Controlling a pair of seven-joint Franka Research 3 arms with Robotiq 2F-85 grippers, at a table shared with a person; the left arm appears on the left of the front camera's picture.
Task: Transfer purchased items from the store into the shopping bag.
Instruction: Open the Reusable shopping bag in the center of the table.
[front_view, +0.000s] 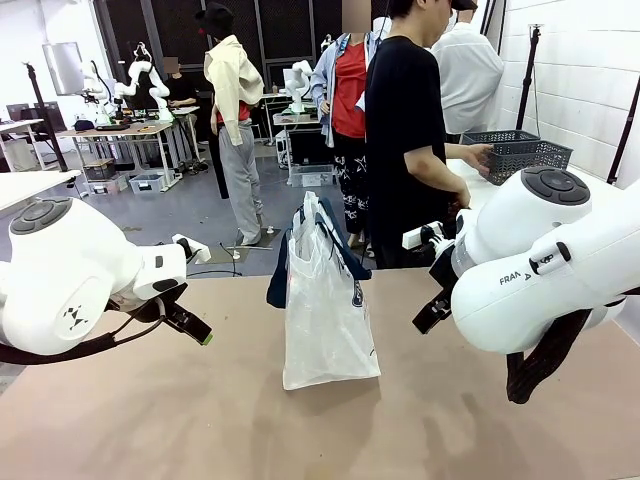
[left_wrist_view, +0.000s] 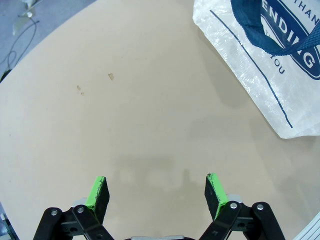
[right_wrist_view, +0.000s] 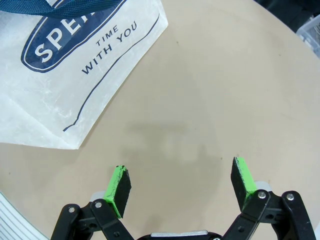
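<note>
Shopping bag stands upright mid-table between the two arms. Its navy strap handles are flopped over the top and nothing grips it. Left gripper: jaws spread wide, empty, green pads over the bare tan table. In the left wrist view the bag's bottom corner sits up and to the right, apart from the fingers. Right gripper: also wide open, empty, over bare table. In the right wrist view the bag's side with the navy oval logo is at upper left, not touching. Far side: person in black t-shirt turned sideways, hand at the rim of a dark grey lattice basket on a white surface.
</note>
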